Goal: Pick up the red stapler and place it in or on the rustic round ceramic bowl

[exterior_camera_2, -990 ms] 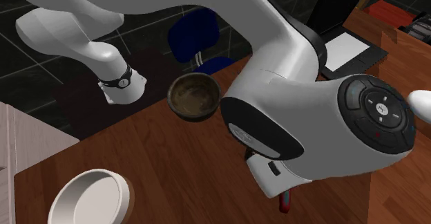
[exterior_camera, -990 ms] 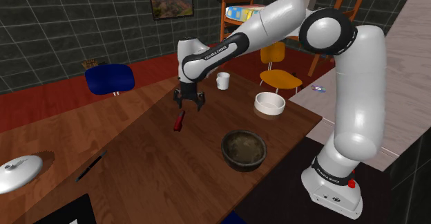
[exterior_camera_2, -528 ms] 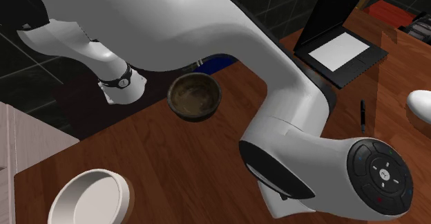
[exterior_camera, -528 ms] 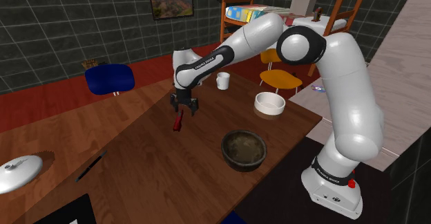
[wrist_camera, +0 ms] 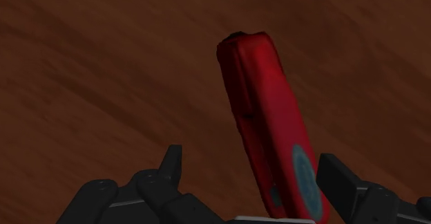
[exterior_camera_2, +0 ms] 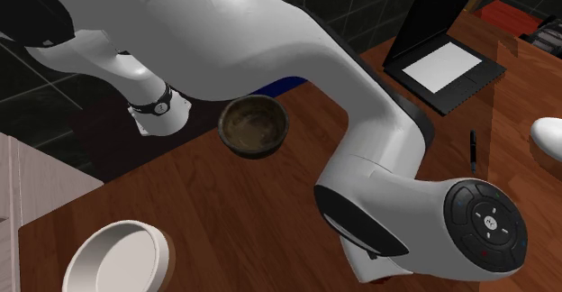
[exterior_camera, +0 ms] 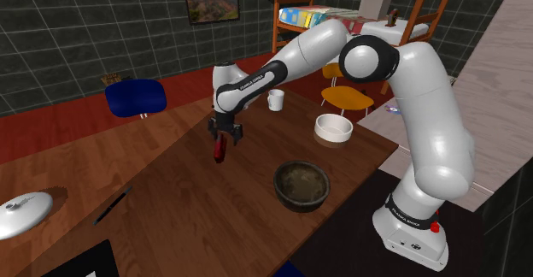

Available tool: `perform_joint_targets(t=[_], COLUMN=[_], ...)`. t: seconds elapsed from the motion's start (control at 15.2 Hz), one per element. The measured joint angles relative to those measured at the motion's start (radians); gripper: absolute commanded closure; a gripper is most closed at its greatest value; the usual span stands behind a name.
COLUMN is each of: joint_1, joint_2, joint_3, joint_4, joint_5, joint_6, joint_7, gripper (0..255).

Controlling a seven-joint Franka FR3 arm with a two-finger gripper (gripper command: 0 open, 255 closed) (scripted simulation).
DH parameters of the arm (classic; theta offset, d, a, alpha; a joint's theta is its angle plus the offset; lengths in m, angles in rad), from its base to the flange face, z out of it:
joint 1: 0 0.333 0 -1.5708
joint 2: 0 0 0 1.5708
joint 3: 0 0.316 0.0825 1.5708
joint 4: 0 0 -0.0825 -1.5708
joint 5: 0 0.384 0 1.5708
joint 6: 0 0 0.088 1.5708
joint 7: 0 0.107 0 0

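Straddling red stapler (wrist_camera: pixel 266 119) | end effector (exterior_camera: pixel 225 136) just above it, left of shoulder view's centre | fingers (wrist_camera: pixel 173 166) apart, nothing clasped | long axis crosses the gap

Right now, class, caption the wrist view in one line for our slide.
Open black jaws flank the red stapler lying on a wooden table, not yet closed on it.

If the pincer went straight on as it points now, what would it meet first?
Probably the red stapler, lying between the open fingers of the pincer, then the table; depth is unclear.
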Motion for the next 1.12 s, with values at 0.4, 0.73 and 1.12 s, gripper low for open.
perform_joint_targets(t=[0.4, 0.73, 1.12], joint_1=[-0.003, -0.017, 0.011], joint_2=[-0.011, -0.046, -0.009], joint_3=[0.002, 0.003, 0.002], joint_4=[-0.010, -0.082, 0.008], joint_5=[0.001, 0.009, -0.026], joint_6=[0.047, 0.010, -0.075], joint_7=[-0.002, -0.004, -0.031], gripper=[255, 255, 0])
